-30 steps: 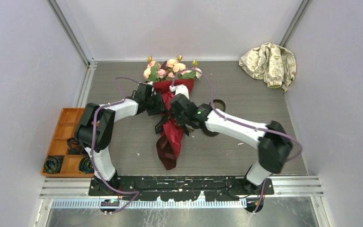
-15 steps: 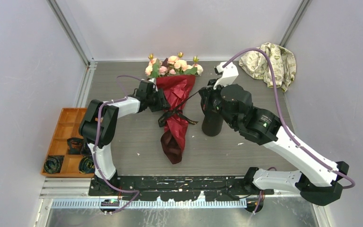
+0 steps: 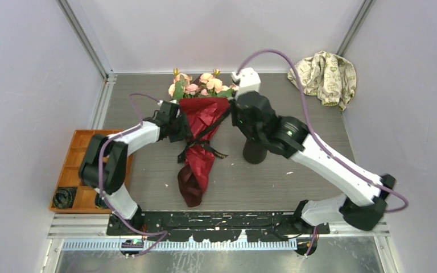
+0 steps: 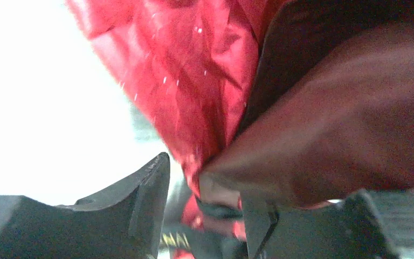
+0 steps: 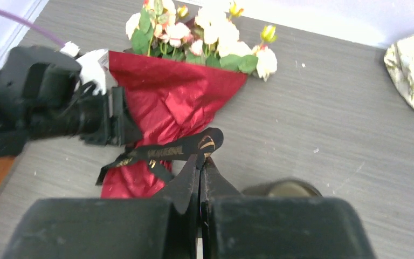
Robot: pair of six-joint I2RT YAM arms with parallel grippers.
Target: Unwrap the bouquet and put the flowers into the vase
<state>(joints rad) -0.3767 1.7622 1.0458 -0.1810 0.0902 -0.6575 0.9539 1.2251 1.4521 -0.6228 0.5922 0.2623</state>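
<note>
Dark red wrap (image 3: 203,111), blk ribbon (image 5: 168,151), pink/peach roses (image 3: 201,85), blk vase (image 3: 255,152).

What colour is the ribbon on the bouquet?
The ribbon is black with gold lettering, clearest in the right wrist view.

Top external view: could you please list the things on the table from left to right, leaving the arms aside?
orange tray → bouquet → black vase → beige patterned cloth
</note>
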